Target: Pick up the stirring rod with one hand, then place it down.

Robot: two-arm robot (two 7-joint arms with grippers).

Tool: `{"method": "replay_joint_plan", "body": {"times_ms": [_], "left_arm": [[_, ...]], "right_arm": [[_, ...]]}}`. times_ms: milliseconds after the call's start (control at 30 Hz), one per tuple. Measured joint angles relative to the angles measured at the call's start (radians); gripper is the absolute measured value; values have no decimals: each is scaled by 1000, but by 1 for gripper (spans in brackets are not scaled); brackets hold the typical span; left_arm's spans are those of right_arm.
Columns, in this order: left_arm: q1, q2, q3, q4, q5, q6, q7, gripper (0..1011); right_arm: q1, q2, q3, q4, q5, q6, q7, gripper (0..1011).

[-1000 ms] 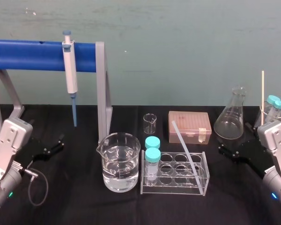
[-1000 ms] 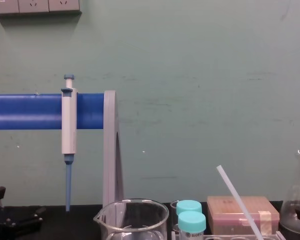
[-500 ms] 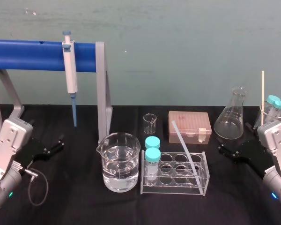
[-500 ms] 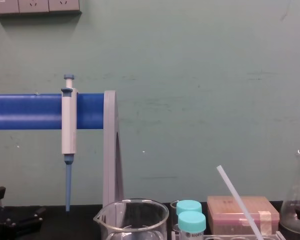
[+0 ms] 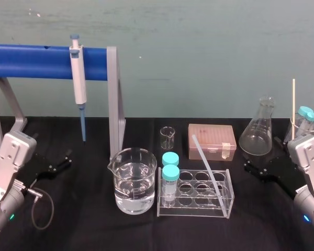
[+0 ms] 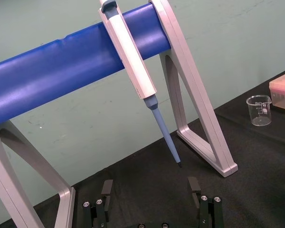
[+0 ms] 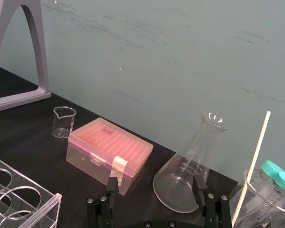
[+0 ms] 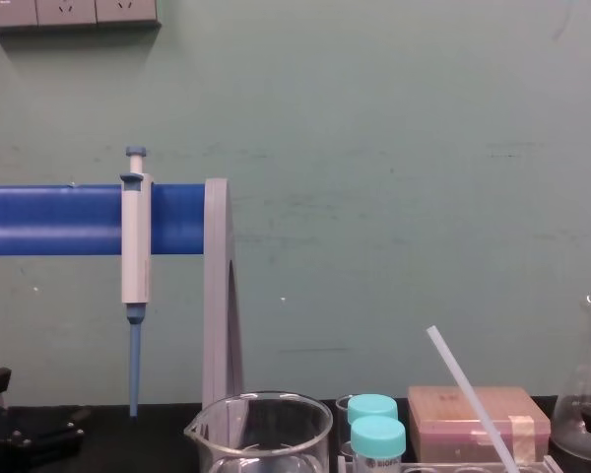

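**Bench at rest.** My left gripper, jaws spread and empty, sat low over the black worktop at 9 o'clock of the water beaker. My right gripper, likewise spread and empty, sat at 3 o'clock of the clear rack. The stirring rod leaned in that rack, upper end tilted toward 11 o'clock, at 6 o'clock of the pink box.
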State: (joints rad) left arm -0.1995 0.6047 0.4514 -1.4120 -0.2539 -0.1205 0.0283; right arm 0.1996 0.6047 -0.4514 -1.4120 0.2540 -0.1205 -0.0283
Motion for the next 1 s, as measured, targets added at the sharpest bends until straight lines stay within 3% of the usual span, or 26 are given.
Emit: {"method": "replay_joint_plan", "body": {"times_ms": [100,300,400,600,800,1000], "left_arm": [[0,0,0,0,0,0,0,1000],[0,0,0,0,0,0,0,1000],[0,0,0,0,0,0,0,1000],[0,0,0,0,0,0,0,1000],[0,0,0,0,0,0,0,1000],[0,0,0,0,0,0,0,1000]], "right_arm": [[1,-1,9,1,7,0,11,1003],[-23,18,67,-57,114,23,104,1003],[-61,49,115,-138,212,68,182,1003],[-124,99,166,-262,314,138,270,1003],[-162,138,179,-346,352,191,349,1003],[-125,135,142,-332,335,252,403,1003]]}}
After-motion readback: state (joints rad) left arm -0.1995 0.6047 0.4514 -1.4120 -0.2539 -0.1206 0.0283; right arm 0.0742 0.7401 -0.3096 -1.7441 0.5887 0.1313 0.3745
